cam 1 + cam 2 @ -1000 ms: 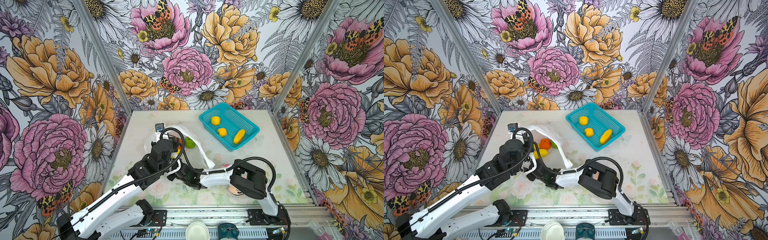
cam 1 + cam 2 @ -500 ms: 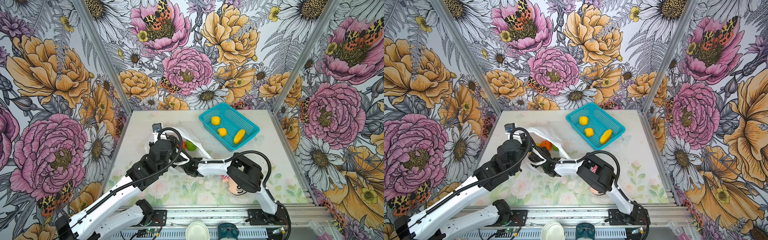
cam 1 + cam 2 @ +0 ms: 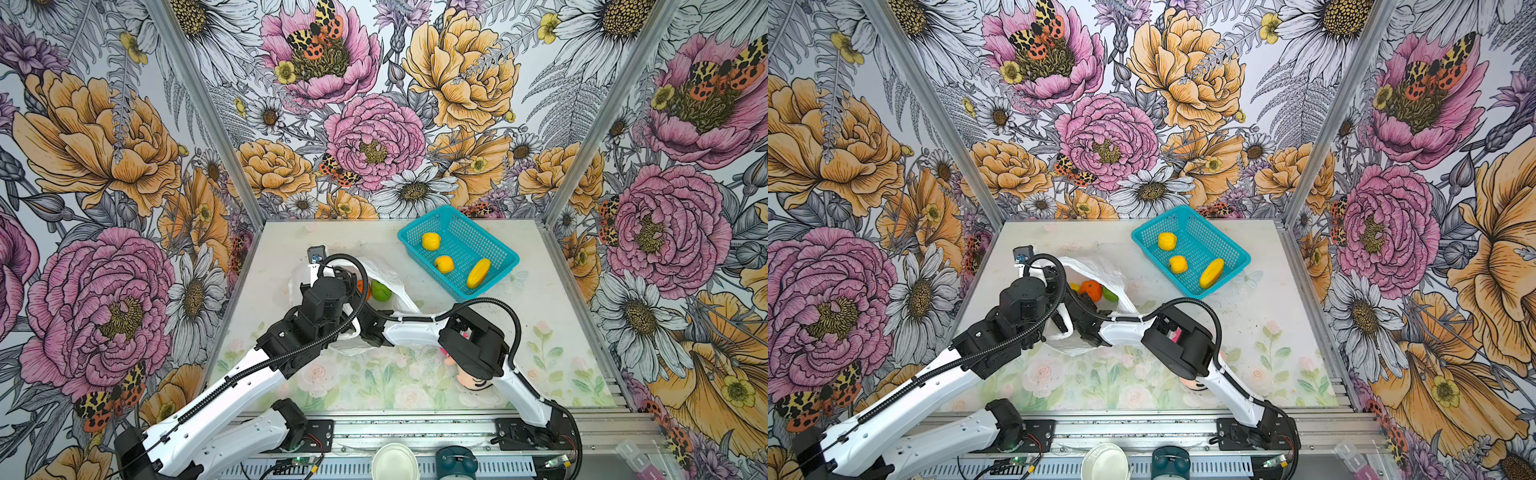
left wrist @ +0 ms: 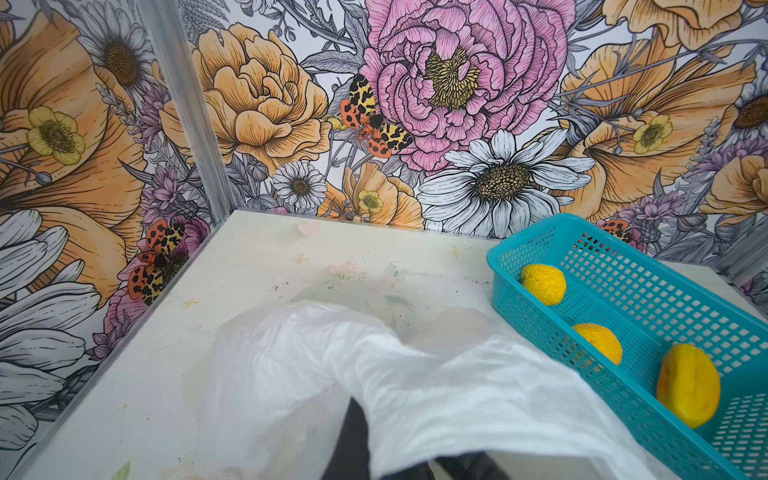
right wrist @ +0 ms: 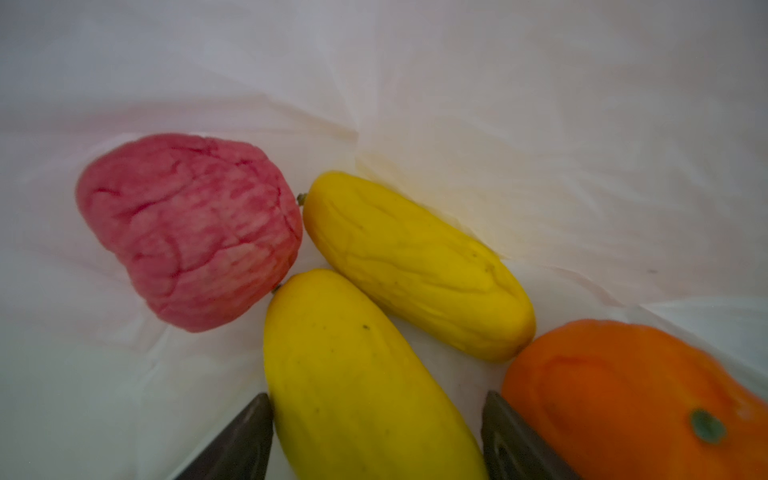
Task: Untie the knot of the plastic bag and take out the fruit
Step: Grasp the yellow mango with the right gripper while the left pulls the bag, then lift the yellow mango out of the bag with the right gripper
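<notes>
Nearest the front edge of the bench (image 3: 540, 332), a doll (image 3: 473, 381) is being hidden for the most part by the right arm's elbow. Only a piece of its face is showing in both top views.

Beyond it, left of the middle, the bag (image 3: 1073, 345) is lying crumpled on the bench, and its mouth is being held open towards the right. The left gripper (image 3: 1054, 277) is being held at the bag's far left rim. Its jaws are being pressed together on the thin film, which is being lifted off the bench and draped over them in the left wrist view. The right gripper (image 5: 376, 399) is being held across the middle, inside the bag's mouth. Its jaws are being held spread, one to each side of a long yellow fruit (image 5: 353, 374). One finger is touching that fruit's side; the other is standing just clear of it, close against an orange fruit (image 5: 623, 395).

Deeper in the bag, a second long yellow fruit (image 5: 415, 266) is lying against the first, and a pink fruit (image 5: 187, 232) is lying against the ends of both. In both top views a green fruit (image 3: 381, 290) is showing just beside the orange fruit at the bag's mouth.

Farthest off, at the back right of the bench, a basket (image 3: 486, 232) is standing at a slant to the bench's edges. A round yellow fruit (image 3: 431, 241), a second round yellow fruit (image 3: 444, 264) and a third long yellow fruit (image 3: 478, 273) are lying in it, apart from one another.
</notes>
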`<state>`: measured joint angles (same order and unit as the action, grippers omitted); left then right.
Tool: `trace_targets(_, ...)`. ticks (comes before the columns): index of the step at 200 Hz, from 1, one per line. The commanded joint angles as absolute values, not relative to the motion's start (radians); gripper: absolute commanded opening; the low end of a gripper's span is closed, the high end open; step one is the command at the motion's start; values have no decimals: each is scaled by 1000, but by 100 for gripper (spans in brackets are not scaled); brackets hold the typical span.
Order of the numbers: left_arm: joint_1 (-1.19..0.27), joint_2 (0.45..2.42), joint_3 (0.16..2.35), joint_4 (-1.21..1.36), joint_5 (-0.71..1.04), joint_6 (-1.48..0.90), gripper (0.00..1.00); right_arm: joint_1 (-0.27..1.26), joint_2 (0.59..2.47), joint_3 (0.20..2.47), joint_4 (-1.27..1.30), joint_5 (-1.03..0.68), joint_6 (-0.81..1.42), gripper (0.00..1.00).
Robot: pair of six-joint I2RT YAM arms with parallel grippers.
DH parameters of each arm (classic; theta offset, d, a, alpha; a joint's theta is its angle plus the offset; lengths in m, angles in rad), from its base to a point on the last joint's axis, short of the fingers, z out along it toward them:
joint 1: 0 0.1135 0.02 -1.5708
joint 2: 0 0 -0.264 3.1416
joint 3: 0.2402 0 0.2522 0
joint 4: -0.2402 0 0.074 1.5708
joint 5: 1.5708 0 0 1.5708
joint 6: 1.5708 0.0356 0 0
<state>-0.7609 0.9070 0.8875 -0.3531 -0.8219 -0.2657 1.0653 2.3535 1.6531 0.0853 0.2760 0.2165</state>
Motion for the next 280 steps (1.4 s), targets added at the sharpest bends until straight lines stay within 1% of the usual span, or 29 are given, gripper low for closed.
trace_targets(1, -755, 911, 879, -351, -792, -278, 0, 1060, 2406, 1673, 12, 236, 214, 74)
trace_targets(18, -754, 915, 879, -351, -790, -279, 0, 1059, 2422, 1682, 7, 227, 215, 70)
trace_targets(57, -750, 915, 878, -351, -788, -280, 0, 1057, 2420, 1682, -10, 219, 212, 50)
trace_targets(93, -741, 926, 878, -351, -787, -284, 0, 1061, 2344, 1608, 52, 194, 203, 37)
trace_targets(134, -725, 933, 871, -351, -786, -294, 0, 1071, 2198, 1454, 148, 193, 179, 22)
trace_targets(185, -698, 940, 863, -351, -765, -312, 0, 1076, 2022, 1179, 426, 104, 181, 14)
trace_targets(222, -687, 946, 861, -352, -760, -317, 0, 1080, 1930, 1061, 551, 108, 169, 9)
trace_targets(243, -686, 948, 861, -353, -759, -318, 0, 1087, 1892, 995, 633, 82, 165, 9)
trace_targets(280, -681, 948, 859, -353, -761, -319, 0, 1104, 1831, 928, 698, 82, 129, 7)
